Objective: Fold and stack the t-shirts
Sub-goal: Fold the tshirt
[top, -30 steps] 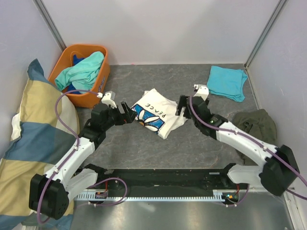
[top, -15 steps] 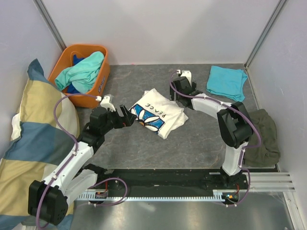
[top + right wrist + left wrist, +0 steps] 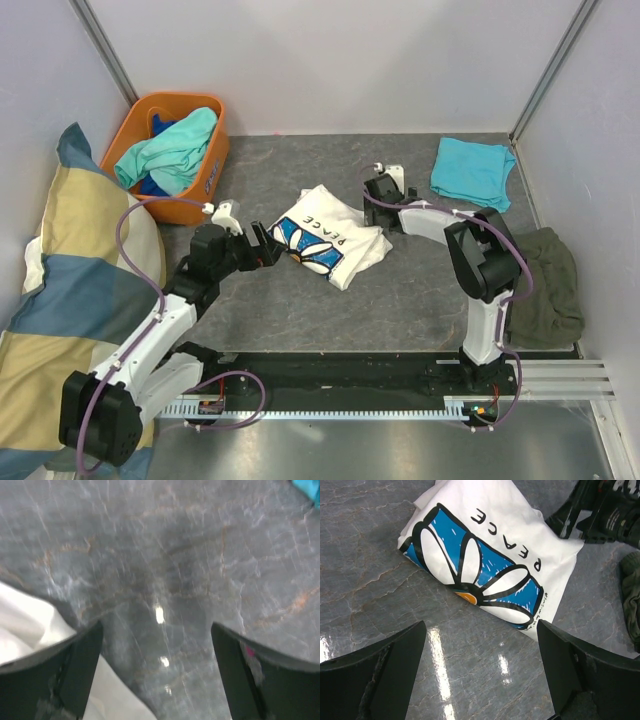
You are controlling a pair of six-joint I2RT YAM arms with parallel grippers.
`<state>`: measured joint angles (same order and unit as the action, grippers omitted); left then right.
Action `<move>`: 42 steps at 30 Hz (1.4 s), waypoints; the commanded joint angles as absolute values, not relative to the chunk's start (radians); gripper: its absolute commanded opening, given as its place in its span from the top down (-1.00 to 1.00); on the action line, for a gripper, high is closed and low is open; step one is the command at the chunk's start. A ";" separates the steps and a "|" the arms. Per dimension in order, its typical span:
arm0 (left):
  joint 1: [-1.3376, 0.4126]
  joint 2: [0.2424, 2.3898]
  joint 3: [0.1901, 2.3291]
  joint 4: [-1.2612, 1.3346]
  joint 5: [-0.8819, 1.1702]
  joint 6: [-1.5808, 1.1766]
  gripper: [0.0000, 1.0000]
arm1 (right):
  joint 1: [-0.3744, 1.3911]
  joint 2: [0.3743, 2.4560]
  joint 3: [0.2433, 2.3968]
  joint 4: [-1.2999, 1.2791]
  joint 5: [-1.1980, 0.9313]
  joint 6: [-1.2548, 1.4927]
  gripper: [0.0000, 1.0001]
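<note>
A folded cream-white t-shirt [image 3: 330,236] with a blue flower and "PEACE" lettering lies mid-table; it also shows in the left wrist view [image 3: 485,550] and at the lower left of the right wrist view [image 3: 27,630]. My left gripper [image 3: 268,246] is open and empty just left of it, over bare table [image 3: 480,680]. My right gripper [image 3: 380,208] is open and empty at the shirt's far right corner, over bare table [image 3: 157,675]. A folded turquoise t-shirt [image 3: 472,172] lies at the back right. Mint-green [image 3: 172,148] and blue t-shirts fill the orange basket [image 3: 216,160].
A big yellow-and-blue checked pillow [image 3: 70,290] lies along the left side. An olive-green garment [image 3: 545,285] is crumpled at the right edge, also seen in the left wrist view [image 3: 632,595]. Grey walls close the table in.
My right arm has folded back; its gripper went from the shirt's right edge towards the shirt's far right corner. My left gripper has barely moved.
</note>
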<state>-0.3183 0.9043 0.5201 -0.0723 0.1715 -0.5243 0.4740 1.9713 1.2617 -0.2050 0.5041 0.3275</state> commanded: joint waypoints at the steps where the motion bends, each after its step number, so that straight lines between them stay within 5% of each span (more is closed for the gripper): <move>1: -0.319 0.917 0.523 -0.026 0.199 -0.546 -1.00 | 0.485 1.893 1.151 -0.236 0.408 0.362 -0.96; 11: -0.319 0.927 0.525 -0.025 0.199 -0.537 -1.00 | 0.618 1.603 0.888 -0.333 0.339 0.437 -0.96; 22: -0.319 0.977 0.548 -0.015 0.202 -0.515 -1.00 | 0.982 1.364 0.758 -0.489 0.356 0.777 -0.96; 28: -0.327 1.011 0.583 -0.031 0.242 -0.456 -1.00 | 0.931 1.064 0.804 -0.626 0.705 0.789 -0.96; 35: -0.602 1.146 0.786 -0.106 0.080 -0.341 -1.00 | 0.703 0.957 0.861 -0.575 0.723 0.643 -0.96; 42: -0.816 1.443 1.011 -0.149 -0.052 -0.253 -1.00 | 0.687 0.888 0.841 -0.572 0.707 0.643 -0.96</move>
<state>-0.7479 1.3319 0.9157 -0.1181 0.0475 -0.3611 0.6933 0.9482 0.8379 -0.5774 0.6891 0.6598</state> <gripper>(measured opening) 0.995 0.979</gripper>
